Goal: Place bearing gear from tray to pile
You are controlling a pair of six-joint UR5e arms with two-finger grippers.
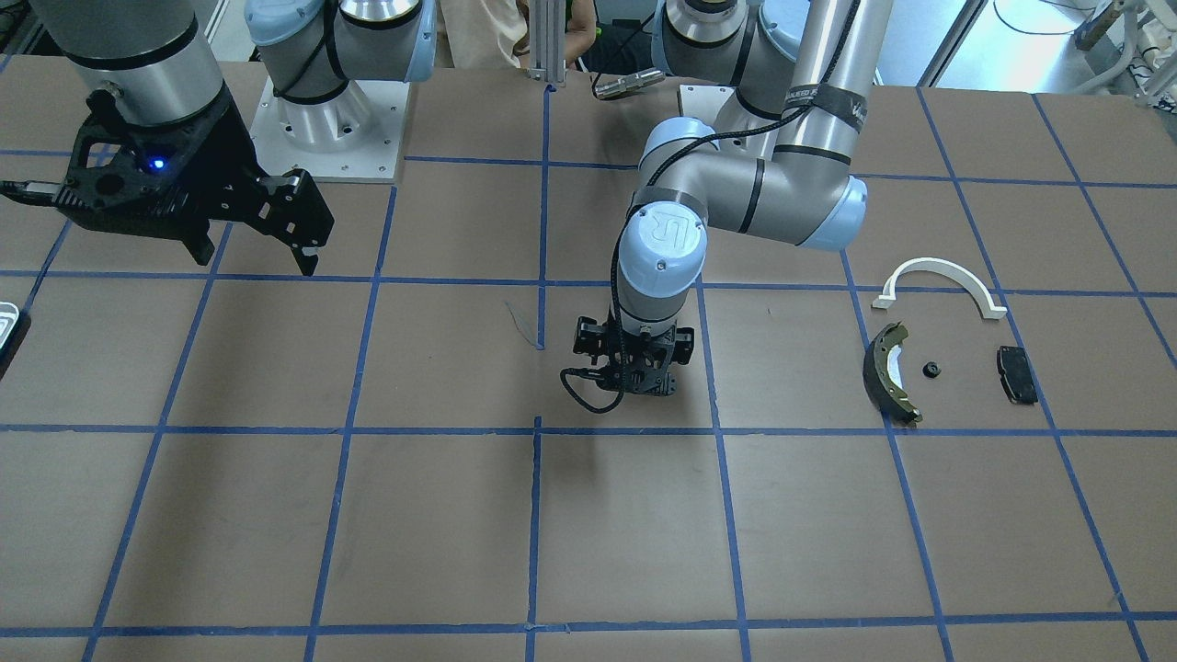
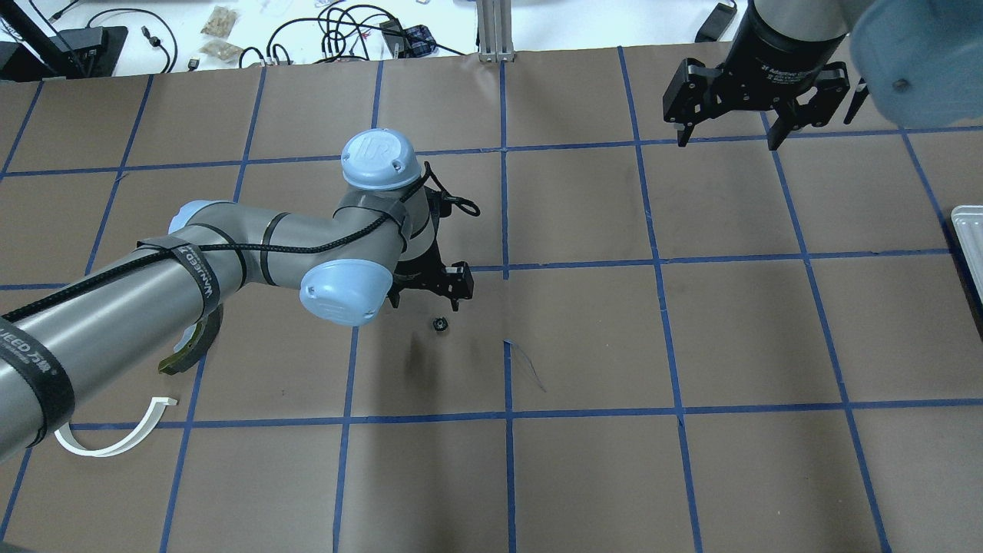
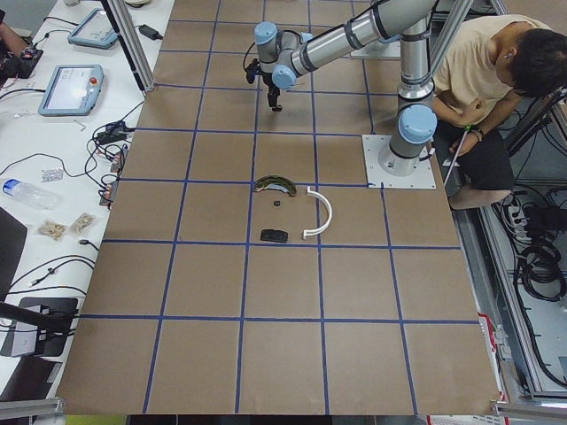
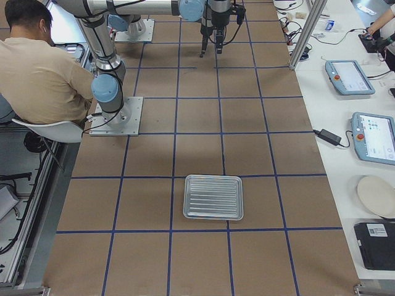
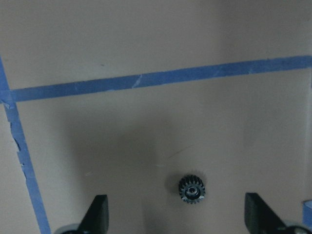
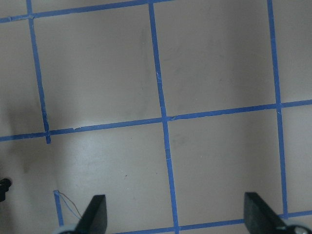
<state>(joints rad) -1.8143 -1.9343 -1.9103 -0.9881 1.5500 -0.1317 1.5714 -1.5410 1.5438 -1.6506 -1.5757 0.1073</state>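
Note:
The bearing gear (image 5: pixel 191 189), small, black and toothed, lies flat on the brown paper near the table's middle (image 2: pixel 440 324). My left gripper (image 5: pixel 178 207) is open and hovers low over it, with the gear between the fingertips and nearer the right one. It also shows in the overhead view (image 2: pixel 431 278). In the front view the left gripper (image 1: pixel 634 379) hides the gear. My right gripper (image 2: pixel 728 140) is open and empty, held high. The tray (image 2: pixel 969 238) lies at the table's right end. The pile holds a white half-ring bracket (image 1: pixel 938 274), a brake shoe (image 1: pixel 887 372) and a black pad (image 1: pixel 1016 374).
A second small black part (image 1: pixel 931 370) lies between the brake shoe and the pad. The ridged tray (image 4: pixel 213 197) holds nothing in the right side view. A seated person (image 3: pixel 496 97) is beside the robot base. Blue tape lines grid the brown table.

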